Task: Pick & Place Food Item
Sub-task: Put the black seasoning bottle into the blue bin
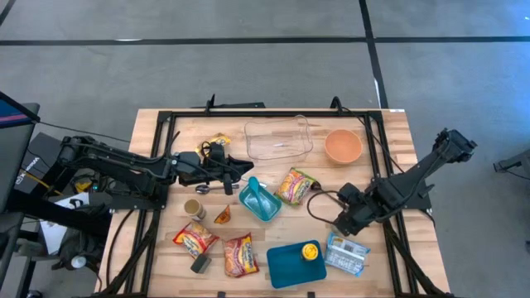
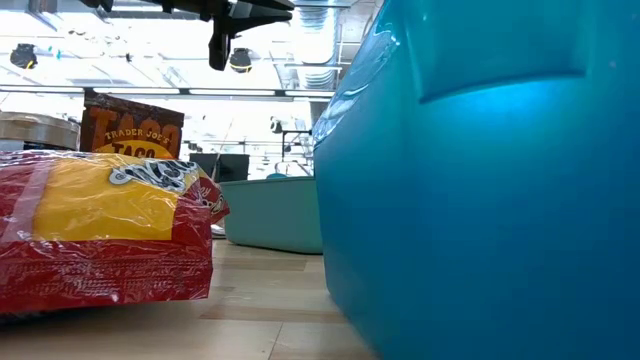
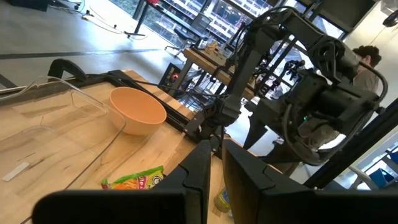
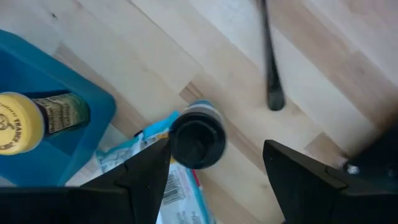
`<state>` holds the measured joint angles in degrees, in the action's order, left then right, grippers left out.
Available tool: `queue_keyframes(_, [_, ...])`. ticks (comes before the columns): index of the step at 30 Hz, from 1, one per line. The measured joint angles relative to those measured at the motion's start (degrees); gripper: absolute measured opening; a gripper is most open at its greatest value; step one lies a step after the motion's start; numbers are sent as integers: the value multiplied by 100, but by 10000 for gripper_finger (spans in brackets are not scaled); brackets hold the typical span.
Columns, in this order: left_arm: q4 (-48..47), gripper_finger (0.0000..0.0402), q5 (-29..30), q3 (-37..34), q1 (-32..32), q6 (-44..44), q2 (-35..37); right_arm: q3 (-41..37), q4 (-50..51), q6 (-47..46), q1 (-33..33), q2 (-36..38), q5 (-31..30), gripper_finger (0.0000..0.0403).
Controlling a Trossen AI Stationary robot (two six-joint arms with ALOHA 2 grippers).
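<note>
light: bright, even overhead | shadows: soft | low view: near container (image 2: 480, 180) blurred

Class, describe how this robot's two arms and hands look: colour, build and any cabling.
Both arms are dark, nearly black, jointed segments. The left arm carries black cables along its links, and a black cable loops above the wood by the right arm. Each ends in a two-fingered hand; the right hand has broad, flat black fingers.

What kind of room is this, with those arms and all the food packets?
Probably a robotics lab or workshop: a wooden table in a black frame on bare grey floor, snack packets such as the ramen packet laid out for practice, and equipment racks beyond.
</note>
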<state>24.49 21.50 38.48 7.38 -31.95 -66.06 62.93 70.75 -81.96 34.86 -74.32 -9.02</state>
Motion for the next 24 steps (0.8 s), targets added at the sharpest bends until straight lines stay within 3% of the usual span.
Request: queue_keyframes(24, [2, 36, -9, 0, 0, 0, 0, -712, -907, -692, 194, -4, -188, 250])
